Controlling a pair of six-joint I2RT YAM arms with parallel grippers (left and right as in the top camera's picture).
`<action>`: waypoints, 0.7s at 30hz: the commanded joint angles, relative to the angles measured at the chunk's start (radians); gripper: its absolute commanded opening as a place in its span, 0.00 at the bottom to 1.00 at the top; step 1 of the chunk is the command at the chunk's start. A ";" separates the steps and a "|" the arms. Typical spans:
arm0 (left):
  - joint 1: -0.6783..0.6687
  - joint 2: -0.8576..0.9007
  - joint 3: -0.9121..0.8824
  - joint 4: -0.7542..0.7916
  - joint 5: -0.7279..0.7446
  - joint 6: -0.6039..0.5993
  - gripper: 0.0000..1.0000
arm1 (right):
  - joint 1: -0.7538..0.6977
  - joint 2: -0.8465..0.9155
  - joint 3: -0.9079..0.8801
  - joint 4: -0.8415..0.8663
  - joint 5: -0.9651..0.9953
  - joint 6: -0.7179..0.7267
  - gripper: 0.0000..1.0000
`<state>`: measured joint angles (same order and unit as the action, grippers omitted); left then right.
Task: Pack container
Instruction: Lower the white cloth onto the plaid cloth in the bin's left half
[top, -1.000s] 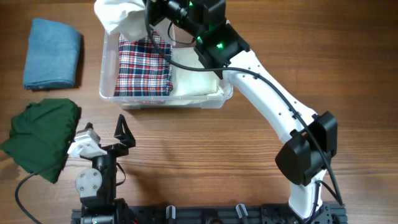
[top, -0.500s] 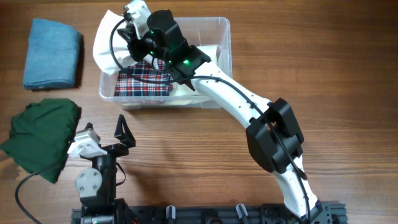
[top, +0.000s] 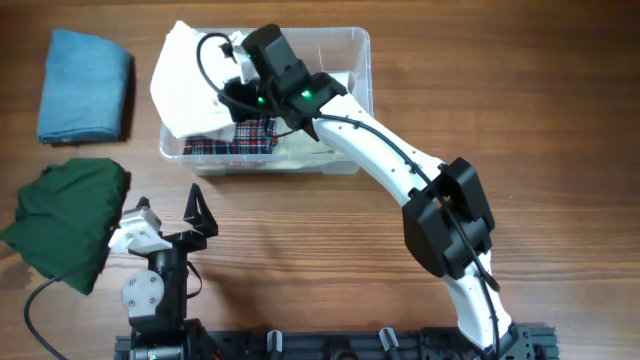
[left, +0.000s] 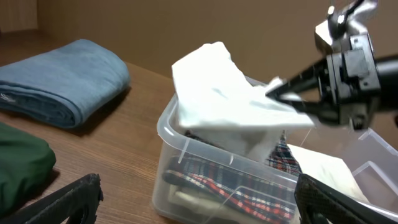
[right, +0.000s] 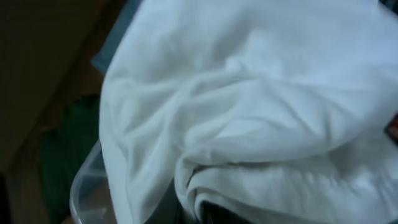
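The clear container (top: 340, 33) stands at the back middle of the table. It holds a folded red plaid cloth (top: 250, 140) on the left and a cream cloth (top: 312, 150) on the right. My right gripper (top: 236, 92) is shut on a white cloth (top: 190, 75) and holds it over the container's left end, draped past the rim. In the left wrist view the white cloth (left: 224, 99) hangs from the right gripper (left: 292, 99) above the container (left: 186, 186). In the right wrist view the white cloth (right: 249, 112) hides the fingers. My left gripper (top: 170, 222) is open and empty near the front edge.
A folded blue towel (top: 85, 85) lies at the back left. A crumpled green cloth (top: 65, 220) lies at the front left, beside my left gripper. Both show in the left wrist view, the towel (left: 62, 81) and the green cloth (left: 18, 168).
My right gripper has swung left and then lowered the white cloth over the container's left end, covering much of the plaid cloth. The left arm has not moved.
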<state>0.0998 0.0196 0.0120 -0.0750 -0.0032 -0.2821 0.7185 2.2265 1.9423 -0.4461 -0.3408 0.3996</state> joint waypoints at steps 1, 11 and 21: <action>-0.005 -0.003 -0.006 0.003 -0.010 0.016 1.00 | 0.002 -0.041 0.014 -0.072 -0.056 0.098 0.04; -0.005 -0.003 -0.006 0.003 -0.010 0.016 1.00 | -0.043 -0.041 0.014 -0.165 -0.065 0.002 0.46; -0.005 -0.003 -0.006 0.003 -0.010 0.016 1.00 | -0.115 -0.164 0.016 -0.035 -0.119 -0.091 0.83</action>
<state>0.0994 0.0196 0.0120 -0.0750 -0.0032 -0.2821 0.6178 2.1666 1.9408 -0.5407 -0.4053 0.3637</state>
